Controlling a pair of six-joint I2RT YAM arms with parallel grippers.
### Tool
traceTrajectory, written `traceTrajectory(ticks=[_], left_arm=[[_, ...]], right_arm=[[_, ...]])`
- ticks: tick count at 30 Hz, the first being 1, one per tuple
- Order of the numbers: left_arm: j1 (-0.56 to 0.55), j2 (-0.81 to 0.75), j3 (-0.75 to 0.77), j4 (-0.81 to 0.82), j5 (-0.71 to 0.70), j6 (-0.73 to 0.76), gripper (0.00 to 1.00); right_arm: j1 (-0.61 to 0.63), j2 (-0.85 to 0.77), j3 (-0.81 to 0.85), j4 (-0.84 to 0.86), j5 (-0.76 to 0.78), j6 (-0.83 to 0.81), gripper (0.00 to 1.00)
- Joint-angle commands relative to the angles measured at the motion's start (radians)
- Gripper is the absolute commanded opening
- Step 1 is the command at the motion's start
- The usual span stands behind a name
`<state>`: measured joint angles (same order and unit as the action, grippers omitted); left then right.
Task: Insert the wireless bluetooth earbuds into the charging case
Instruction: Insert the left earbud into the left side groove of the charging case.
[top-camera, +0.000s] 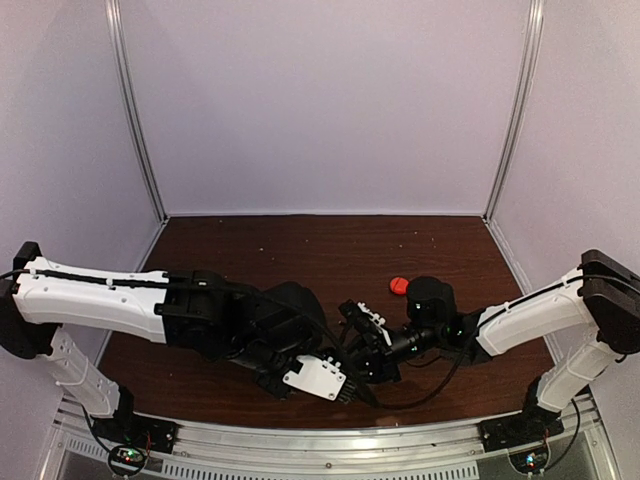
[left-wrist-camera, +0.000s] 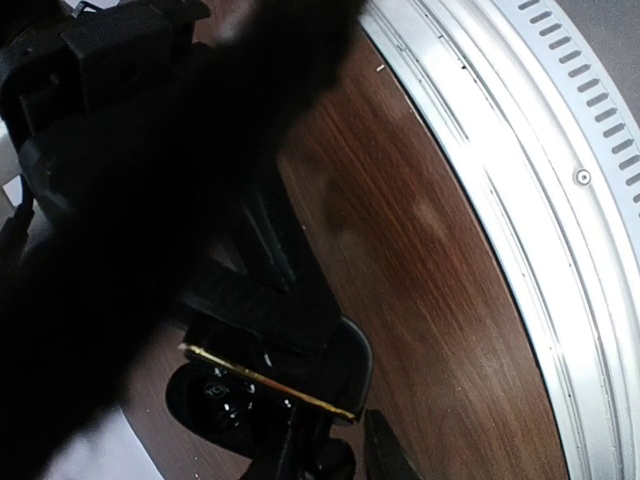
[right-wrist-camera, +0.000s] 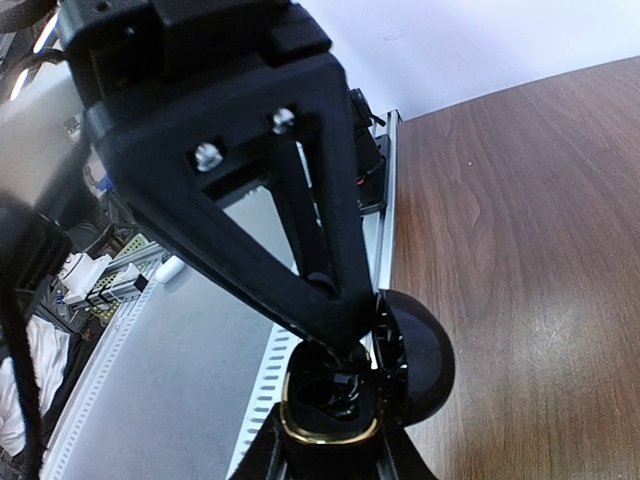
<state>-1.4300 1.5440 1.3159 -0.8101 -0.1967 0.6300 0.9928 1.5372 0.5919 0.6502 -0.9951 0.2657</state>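
Right fingers clamp the open black charging case (right-wrist-camera: 330, 428), steadying it. Left fingers are partly open, tips at the case cavity, likely seating an earbud; earbud too dark to make out. Red rounded piece (top-camera: 399, 285) sits on table (top-camera: 300, 250) beyond the case.

The charging case (right-wrist-camera: 335, 400) is black and rounded. It stands open near the metal rail (right-wrist-camera: 386, 230), gold rim showing, domed lid (right-wrist-camera: 420, 355) swung back. Its wells are too dark to read. A small red case (top-camera: 399, 286) lies farther from that rail.
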Motion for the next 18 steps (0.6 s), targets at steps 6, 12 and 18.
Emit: traceTrajectory(ticks=[6, 12, 18], left_arm=[[-0.013, 0.017, 0.024, 0.031, -0.056, -0.019, 0.31], [-0.017, 0.001, 0.036, 0.035, -0.073, -0.035, 0.34], [-0.02, -0.016, 0.045, 0.034, -0.064, -0.038, 0.36]], right_arm=[[0.012, -0.019, 0.002, 0.116, -0.002, 0.0, 0.0], [0.012, 0.006, -0.017, 0.163, 0.008, 0.012, 0.0], [0.011, 0.031, -0.029, 0.213, 0.003, 0.037, 0.0]])
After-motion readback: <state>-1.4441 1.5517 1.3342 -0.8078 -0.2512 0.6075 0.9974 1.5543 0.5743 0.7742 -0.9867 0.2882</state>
